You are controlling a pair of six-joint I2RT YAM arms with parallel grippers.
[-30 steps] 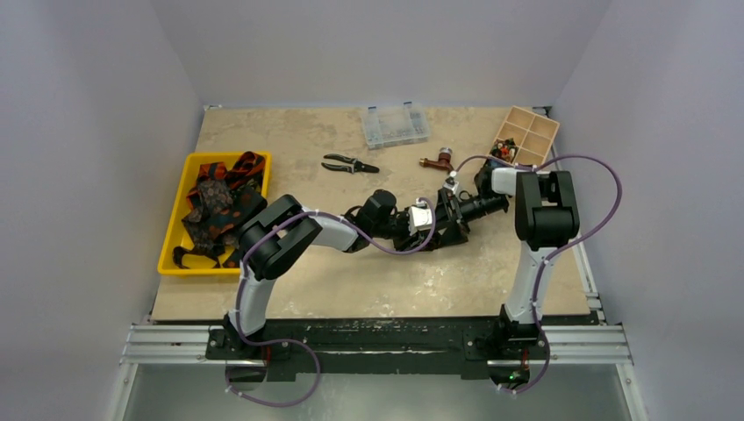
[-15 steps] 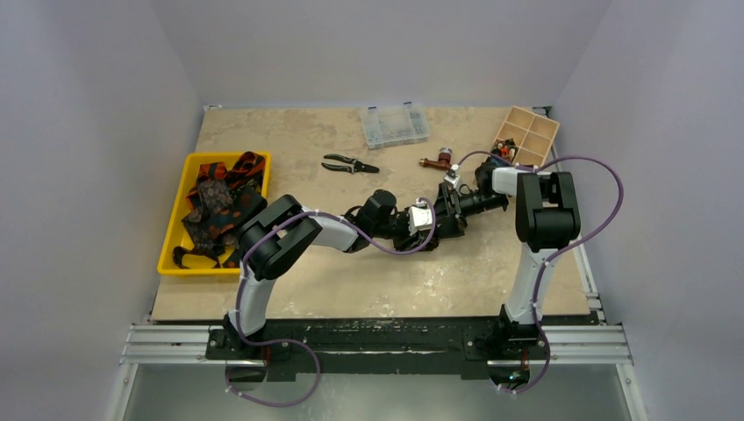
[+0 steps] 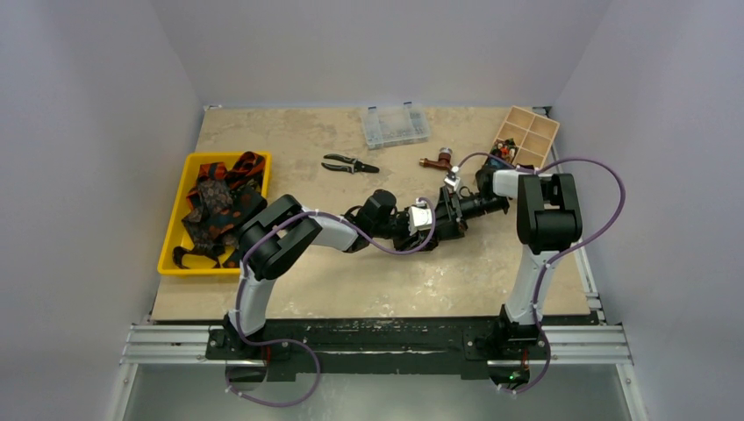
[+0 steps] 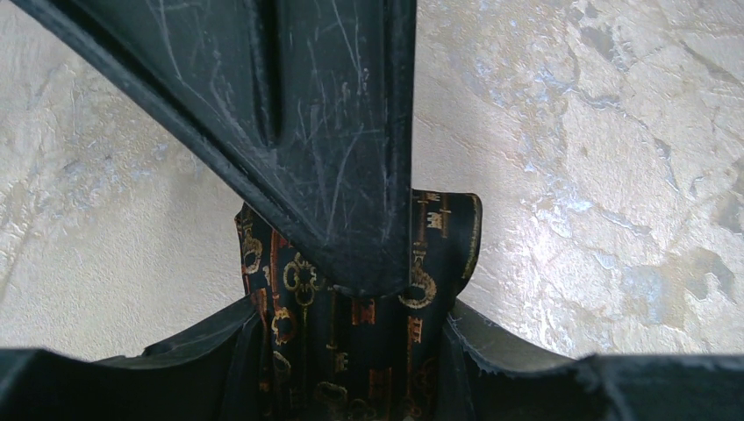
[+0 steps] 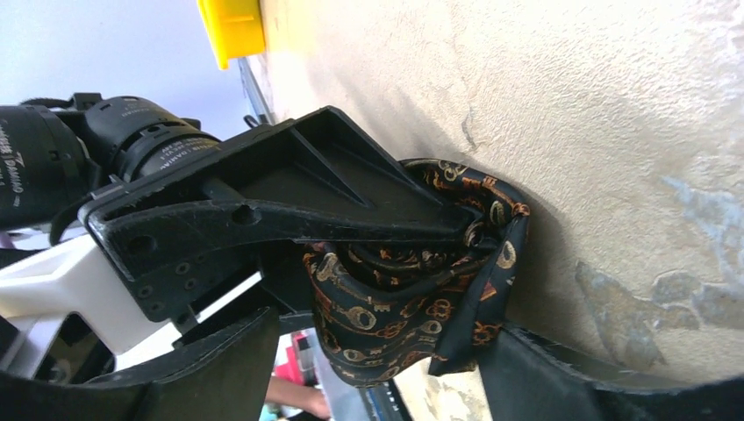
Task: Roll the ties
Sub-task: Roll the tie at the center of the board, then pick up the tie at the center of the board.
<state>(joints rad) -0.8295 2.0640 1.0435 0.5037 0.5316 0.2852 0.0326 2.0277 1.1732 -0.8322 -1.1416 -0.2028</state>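
A rolled tie [image 4: 443, 228], black with gold and orange key shapes, sits between my left gripper's [image 4: 351, 360] fingers, which are shut on it. Both grippers meet mid-table: the left gripper [image 3: 434, 225] comes from the left and the right gripper [image 3: 449, 210] from the right. In the right wrist view the tie [image 5: 395, 298] hangs as a bundle from the left gripper's black finger [image 5: 289, 193]. My right gripper [image 5: 386, 355] stands open around it, one finger near a loose flap and the other apart. More ties [image 3: 215, 206] lie heaped in the yellow tray [image 3: 167, 263].
Black-handled pliers [image 3: 349, 164] lie behind the grippers. A clear compartment box [image 3: 395, 125] sits at the back, a wooden divided box [image 3: 526, 136] at the back right, and a small brown object [image 3: 436, 160] lies near it.
The right gripper has shifted slightly toward the far side. Its jaws have narrowed a little around the tie. The left arm holds still.
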